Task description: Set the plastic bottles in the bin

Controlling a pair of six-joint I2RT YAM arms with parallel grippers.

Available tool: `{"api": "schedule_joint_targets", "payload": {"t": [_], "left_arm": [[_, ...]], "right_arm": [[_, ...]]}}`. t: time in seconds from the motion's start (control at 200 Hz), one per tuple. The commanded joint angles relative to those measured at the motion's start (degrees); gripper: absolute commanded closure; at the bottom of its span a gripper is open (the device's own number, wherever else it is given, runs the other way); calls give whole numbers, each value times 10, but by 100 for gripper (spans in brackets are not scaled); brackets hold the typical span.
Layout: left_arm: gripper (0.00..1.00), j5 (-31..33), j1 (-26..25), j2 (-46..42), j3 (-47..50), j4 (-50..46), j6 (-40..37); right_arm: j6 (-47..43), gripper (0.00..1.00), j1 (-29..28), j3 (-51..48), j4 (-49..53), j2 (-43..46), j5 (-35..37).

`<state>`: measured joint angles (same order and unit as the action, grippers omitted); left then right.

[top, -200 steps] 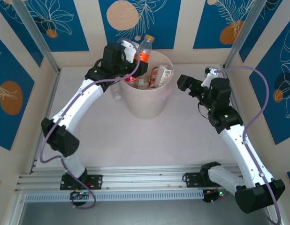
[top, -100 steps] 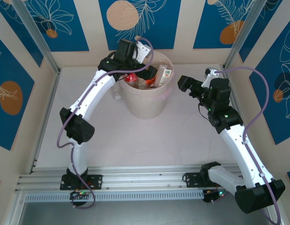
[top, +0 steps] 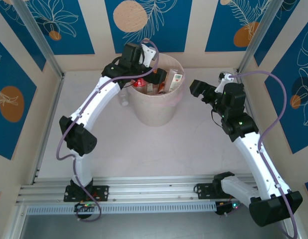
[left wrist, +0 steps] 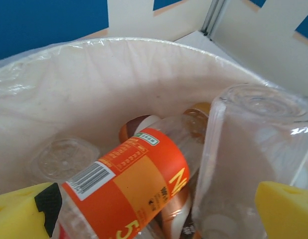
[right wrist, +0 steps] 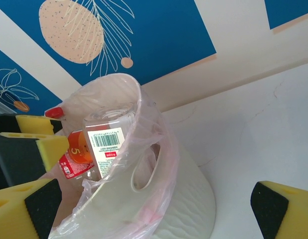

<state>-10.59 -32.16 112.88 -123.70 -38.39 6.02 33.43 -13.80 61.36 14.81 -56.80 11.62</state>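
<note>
Since bottles go in from above, table (top: 119, 149) carries bin (top: 156, 109) upright at far middle, liner folded over rim to keep walls clean. My left gripper (top: 144, 78) hangs over bin mouth, jaws spread wide, nothing between pads; drop looks done. My right gripper (top: 200, 89) waits just right of bin, also wide, empty, out of way. Plastic bottles (top: 164, 82) heaped inside; orange-labelled bottle (left wrist: 129, 184) leans against clear bottle (left wrist: 253, 149). Small clear item (top: 125, 101) on table just left of bin, maybe one more to fetch.
</note>
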Motion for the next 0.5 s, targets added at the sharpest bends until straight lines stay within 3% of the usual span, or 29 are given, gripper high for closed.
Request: {"api": "schedule_joint_targets", "payload": {"t": [0.0, 0.22, 0.41, 0.495], "left_arm": [[0, -51, -2, -11, -9, -27, 123], [0, -56, -14, -75, 111, 45, 187], [0, -83, -14, -35, 83, 33, 189], [0, -50, -14, 6, 20, -11, 172]], "right_arm": [[2, 0, 3, 1, 7, 6, 16], [4, 0, 4, 0, 7, 5, 17], [10, 0, 5, 0, 5, -1, 12], [11, 0, 7, 0, 6, -5, 11]]}}
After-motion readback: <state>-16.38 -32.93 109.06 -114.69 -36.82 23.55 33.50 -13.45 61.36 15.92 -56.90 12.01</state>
